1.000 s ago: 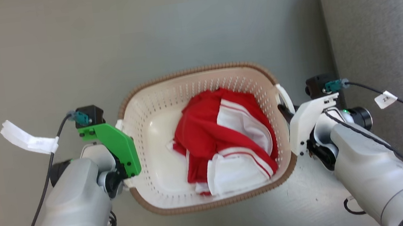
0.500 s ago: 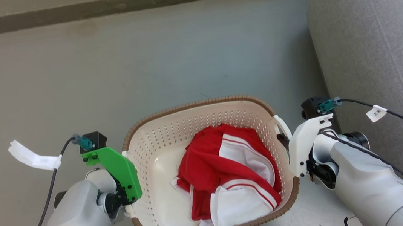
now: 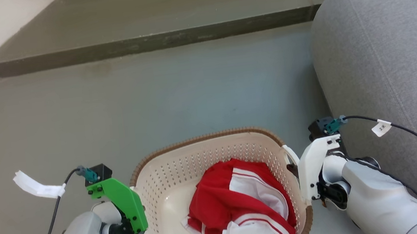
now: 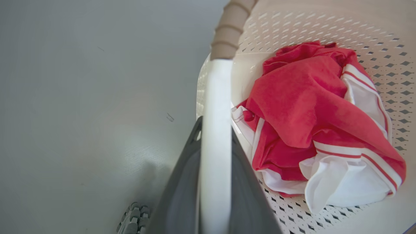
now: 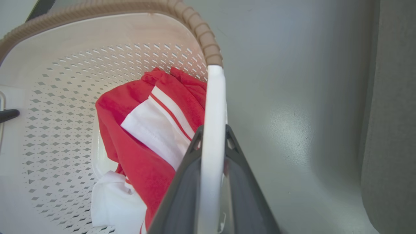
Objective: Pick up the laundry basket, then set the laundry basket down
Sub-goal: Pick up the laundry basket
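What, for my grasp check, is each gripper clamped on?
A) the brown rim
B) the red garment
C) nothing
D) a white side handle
D: the left gripper and right gripper each pinch a white side handle of the laundry basket.

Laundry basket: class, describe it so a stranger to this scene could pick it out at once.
Find the big grey sofa on the right; left of it, over the grey floor, the left pincer and right pincer grip the laundry basket by its sides. It alone is cream, perforated, brown-rimmed, and holds a red-and-white garment.
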### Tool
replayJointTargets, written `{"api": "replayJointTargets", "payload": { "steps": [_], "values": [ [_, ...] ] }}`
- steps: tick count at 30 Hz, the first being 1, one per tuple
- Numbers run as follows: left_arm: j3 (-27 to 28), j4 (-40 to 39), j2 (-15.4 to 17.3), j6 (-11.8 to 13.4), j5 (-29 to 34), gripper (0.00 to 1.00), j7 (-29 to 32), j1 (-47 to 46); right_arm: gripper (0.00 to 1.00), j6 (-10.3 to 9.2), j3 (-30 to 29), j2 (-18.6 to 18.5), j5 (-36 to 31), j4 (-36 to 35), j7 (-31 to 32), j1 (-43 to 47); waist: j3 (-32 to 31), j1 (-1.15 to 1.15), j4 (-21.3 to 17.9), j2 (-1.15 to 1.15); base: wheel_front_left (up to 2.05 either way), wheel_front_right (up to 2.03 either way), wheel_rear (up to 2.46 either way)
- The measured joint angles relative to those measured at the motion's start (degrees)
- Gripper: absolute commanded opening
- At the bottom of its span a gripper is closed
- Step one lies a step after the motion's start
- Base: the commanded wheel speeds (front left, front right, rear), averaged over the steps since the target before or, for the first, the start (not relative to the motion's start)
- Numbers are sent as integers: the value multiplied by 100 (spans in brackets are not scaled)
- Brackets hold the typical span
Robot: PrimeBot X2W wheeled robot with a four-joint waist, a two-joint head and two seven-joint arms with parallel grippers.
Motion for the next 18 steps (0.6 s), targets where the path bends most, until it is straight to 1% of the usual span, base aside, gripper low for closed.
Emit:
{"api": "replayJointTargets", "payload": {
  "steps": [11,18],
  "values": [
    [-29,10,13,0,-234,0,166,352,0,1,168,7,222,49,334,213,-473,0,-91,0,0,0,0],
    [-62,14,15,0,-282,0,236,548,0,1,234,13,308,57,419,360,-724,0,-132,0,0,0,0]
  ]
}}
